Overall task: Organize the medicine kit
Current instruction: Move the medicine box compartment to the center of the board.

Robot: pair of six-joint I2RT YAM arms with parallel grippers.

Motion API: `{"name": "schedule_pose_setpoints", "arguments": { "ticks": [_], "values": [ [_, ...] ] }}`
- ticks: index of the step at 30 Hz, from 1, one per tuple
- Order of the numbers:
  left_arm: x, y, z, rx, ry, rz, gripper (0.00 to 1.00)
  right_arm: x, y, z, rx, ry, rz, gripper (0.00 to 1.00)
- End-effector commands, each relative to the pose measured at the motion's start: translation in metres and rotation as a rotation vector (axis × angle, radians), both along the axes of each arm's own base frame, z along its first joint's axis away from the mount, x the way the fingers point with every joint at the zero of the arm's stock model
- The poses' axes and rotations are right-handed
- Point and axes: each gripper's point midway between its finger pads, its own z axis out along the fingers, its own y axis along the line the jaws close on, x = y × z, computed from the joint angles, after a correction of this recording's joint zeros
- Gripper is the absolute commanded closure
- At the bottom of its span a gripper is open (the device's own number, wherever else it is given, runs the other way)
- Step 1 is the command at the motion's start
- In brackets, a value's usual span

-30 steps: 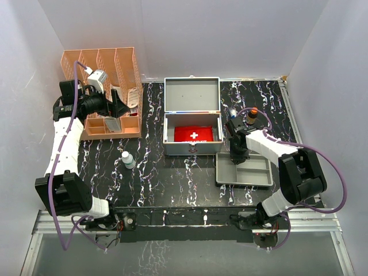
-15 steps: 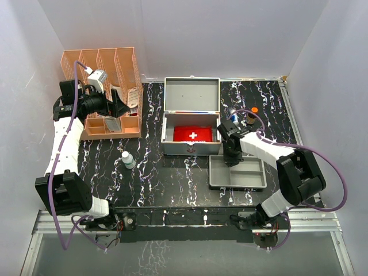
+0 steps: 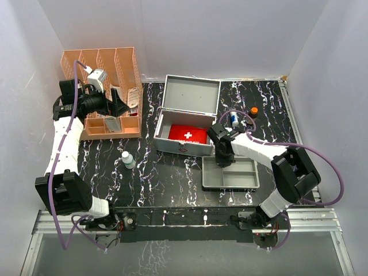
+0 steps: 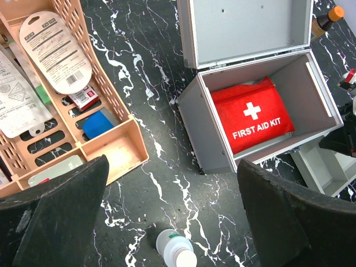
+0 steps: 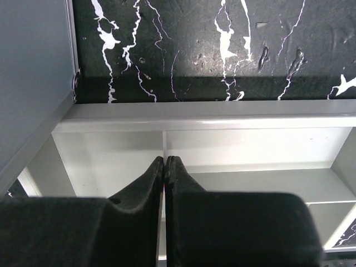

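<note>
The medicine kit [image 3: 191, 95] is a silver-grey metal case, open, lid tilted back, at the table's middle and turned slightly. A red first-aid pouch [image 3: 188, 134] lies inside it. The left wrist view shows the case [image 4: 245, 30] and the pouch [image 4: 250, 114] too. My right gripper [image 3: 221, 156] is shut on the thin divider wall [image 5: 165, 146] of the shallow grey tray [image 3: 230, 185], just right of the case's front corner [image 5: 33, 72]. My left gripper [image 3: 118, 103] is open and empty, held high by the orange organizer, its fingers [image 4: 50, 222] wide apart.
An orange organizer [image 3: 103, 75] with packets stands at the back left. A small white bottle [image 3: 127, 160] stands on the table below my left gripper [image 4: 172, 206]. An orange-capped bottle [image 3: 253, 112] and a small blue-white bottle [image 3: 234, 119] stand right of the case.
My right gripper has moved left and nearer, dragging the grey tray with it. The case has slid left and turned a little. The left arm has not moved.
</note>
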Motion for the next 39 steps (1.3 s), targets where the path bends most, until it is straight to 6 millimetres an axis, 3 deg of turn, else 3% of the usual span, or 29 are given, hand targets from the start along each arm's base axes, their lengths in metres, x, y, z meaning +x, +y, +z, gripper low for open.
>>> {"name": "schedule_pose_setpoints", "arguments": {
  "ticks": [1, 9, 21, 39],
  "values": [
    [0.002, -0.002, 0.02, 0.007, -0.057, -0.015, 0.02, 0.023, -0.001, 0.008, -0.022, -0.083, -0.047, 1.0],
    [0.0, -0.004, 0.022, 0.003, -0.056, -0.017, 0.02, 0.037, -0.017, 0.007, -0.021, -0.114, -0.094, 1.0],
    [-0.002, -0.006, 0.023, 0.009, -0.062, -0.031, 0.02, 0.063, -0.009, 0.009, -0.008, -0.151, -0.044, 1.0],
    [-0.002, -0.006, 0.019, 0.008, -0.053, -0.03, 0.02, 0.068, -0.008, 0.002, -0.007, -0.155, -0.044, 1.0]
  ]
}}
